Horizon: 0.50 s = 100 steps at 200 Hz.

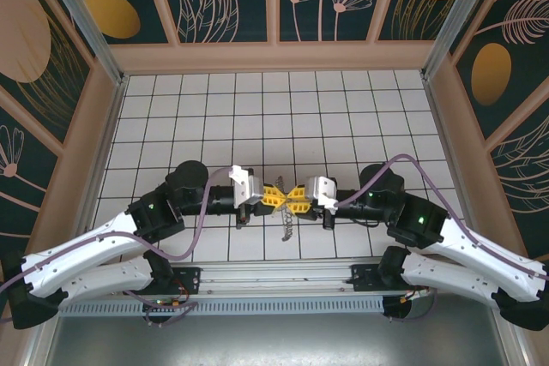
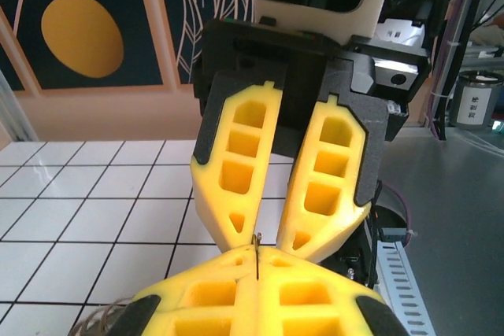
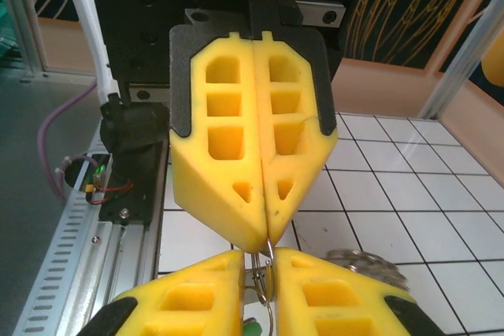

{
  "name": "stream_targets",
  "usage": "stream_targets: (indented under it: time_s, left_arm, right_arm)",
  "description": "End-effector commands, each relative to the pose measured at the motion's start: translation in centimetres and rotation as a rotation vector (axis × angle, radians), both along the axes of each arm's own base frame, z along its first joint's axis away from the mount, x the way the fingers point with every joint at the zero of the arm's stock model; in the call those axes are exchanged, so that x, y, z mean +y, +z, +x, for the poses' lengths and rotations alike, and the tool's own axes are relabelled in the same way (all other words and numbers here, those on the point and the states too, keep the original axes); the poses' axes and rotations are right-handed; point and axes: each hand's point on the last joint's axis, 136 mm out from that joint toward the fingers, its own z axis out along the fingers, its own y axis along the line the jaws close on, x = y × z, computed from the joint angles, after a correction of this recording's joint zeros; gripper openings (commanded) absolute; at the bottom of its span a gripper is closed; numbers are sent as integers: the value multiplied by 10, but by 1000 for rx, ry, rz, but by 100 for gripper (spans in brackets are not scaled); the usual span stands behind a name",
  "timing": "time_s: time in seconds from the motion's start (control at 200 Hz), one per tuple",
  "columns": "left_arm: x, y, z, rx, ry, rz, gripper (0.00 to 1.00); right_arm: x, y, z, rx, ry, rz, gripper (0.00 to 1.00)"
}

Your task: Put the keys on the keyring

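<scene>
Heads up: the keyring is light, thin and floppy, pinched in your closed left pincer with its slack hanging below, while the right pincer sits a crack open around it, so grab close to the left pincer.

A: Fingers, tally?
B: Four yellow fingers, in two pairs, tip to tip.
A: Metal?
B: One keyring, chain just below the fingertips. One green key, a sliver between the right pair's fingers.
A: Anything else?
B: Two arms. Two purple cables. Two white housings, one behind each pair of fingers. One tiled desk.
</scene>
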Motion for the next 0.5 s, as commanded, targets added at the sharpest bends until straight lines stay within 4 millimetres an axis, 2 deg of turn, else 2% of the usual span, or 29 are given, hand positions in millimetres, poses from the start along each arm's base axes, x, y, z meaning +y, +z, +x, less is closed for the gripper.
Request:
stream_targets:
  time_s: [0.0,0.12,0.31,0.41,0.495]
  left_arm:
    - [-1,27,-6,-32,-34,-111,0]
    - [0,29,-9,-26,-45,-127,0]
    - [2,34,-12,-24,-58,-152,0]
    - [-2,24,-5,-14,-30,-98,0]
    - [-8,5,7,3,15,-5,0]
  right_arm:
    - [4,5,-11,14,64,44,17]
    - [3,4,-10,14,53,52,16]
    - [-1,3,-5,12,9,54,0]
    - [-4,5,7,-9,-60,45,0]
    - [-7,5,16,-33,-108,23,0]
